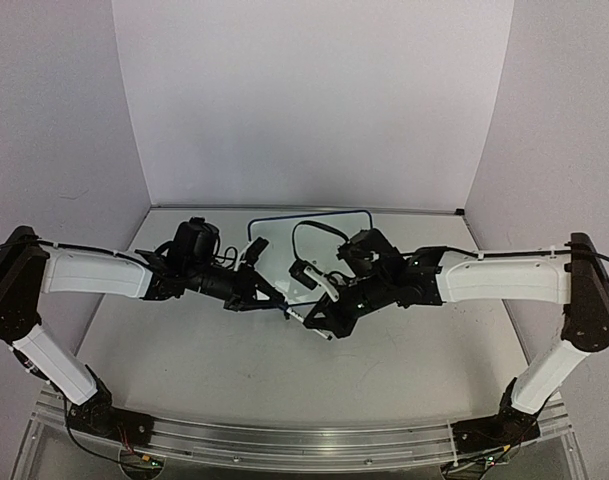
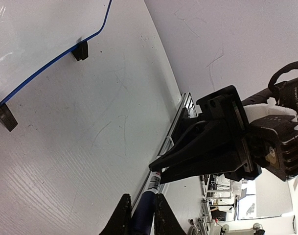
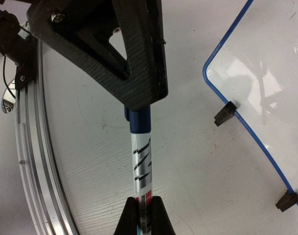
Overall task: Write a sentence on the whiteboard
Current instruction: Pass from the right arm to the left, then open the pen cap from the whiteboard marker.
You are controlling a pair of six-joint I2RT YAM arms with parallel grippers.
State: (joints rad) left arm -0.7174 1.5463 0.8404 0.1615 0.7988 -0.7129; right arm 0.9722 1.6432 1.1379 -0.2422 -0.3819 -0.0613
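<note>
Whiteboard [image 1: 279, 230], 12 o'clock of tools, blank (no writing yet); left tool [image 2: 141, 213] and right tool [image 3: 143, 215] both clench marker [image 3: 140, 161].

Pale walls on three sides here: a back wall [image 1: 314, 100] dead ahead, with a left wall [image 1: 44, 110] and a right wall [image 1: 569, 120] angling in like a booth. Underneath is a whitish surface [image 1: 284, 375] with faint wood grain, thin scratches [image 2: 105, 131] and soft glare. A ribbed metal rail [image 1: 304, 440] lines its near edge. Beyond that, blurred, is a bright room [image 2: 266, 200] with furniture.
</note>
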